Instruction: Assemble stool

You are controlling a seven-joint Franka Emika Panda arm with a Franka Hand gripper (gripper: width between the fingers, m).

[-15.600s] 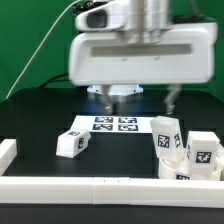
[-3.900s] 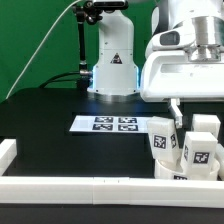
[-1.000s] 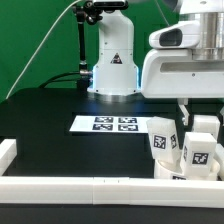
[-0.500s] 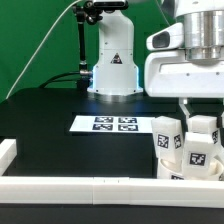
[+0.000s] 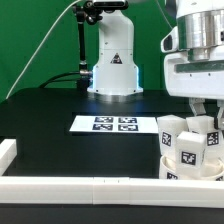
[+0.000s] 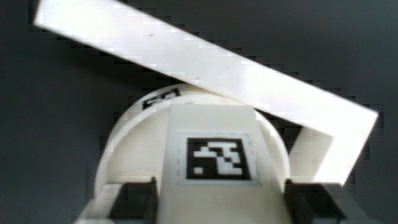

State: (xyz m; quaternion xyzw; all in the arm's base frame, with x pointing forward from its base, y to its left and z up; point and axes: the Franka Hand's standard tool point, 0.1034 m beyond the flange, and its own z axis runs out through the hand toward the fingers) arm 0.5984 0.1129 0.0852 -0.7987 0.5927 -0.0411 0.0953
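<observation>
- Stool parts sit at the lower right of the exterior view: seat against the border rail, legs clustered on it.
- Claw is clenched on one leg, fingers flanking its sides.
- Judgement: rigid, light, smooth plastic; likely slippery. Grip the flat opposing faces, squarely.

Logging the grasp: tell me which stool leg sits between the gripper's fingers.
The stool leg farthest to the exterior view's right, standing tallest in the cluster, sits between the gripper fingers. The two legs beside it are untouched.
</observation>
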